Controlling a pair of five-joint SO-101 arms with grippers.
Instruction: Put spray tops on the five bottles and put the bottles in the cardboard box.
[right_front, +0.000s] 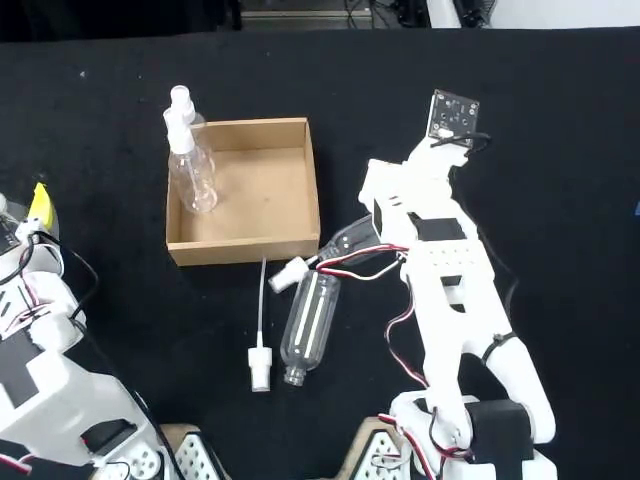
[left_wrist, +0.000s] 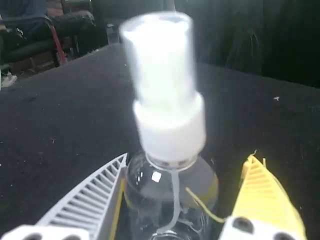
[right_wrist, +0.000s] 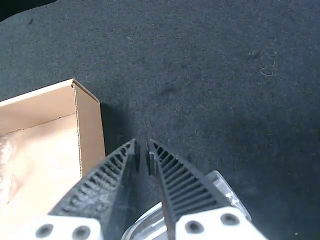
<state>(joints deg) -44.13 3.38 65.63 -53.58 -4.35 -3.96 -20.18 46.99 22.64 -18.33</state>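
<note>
My left gripper (left_wrist: 186, 167) is shut on a clear bottle (left_wrist: 170, 200) that carries a white spray top (left_wrist: 167, 95); in the high view this gripper (right_front: 35, 212) sits at the table's far left. Two clear capped bottles (right_front: 192, 160) stand in the left part of the cardboard box (right_front: 290, 185). An uncapped bottle (right_front: 310, 318) lies in front of the box, with a loose spray top and tube (right_front: 260, 355) beside it. Another white spray top (right_front: 291, 272) lies by the box's front right corner. My right gripper (right_front: 335, 245) (right_wrist: 142, 152) hovers there, its black fingers shut on nothing.
The black cloth covers the whole table. The box wall (right_wrist: 87, 127) stands close beside the right gripper's fingertips. The right arm's white body (right_front: 450, 290) stretches from the front edge toward the box. Open cloth lies behind and to the right of the box.
</note>
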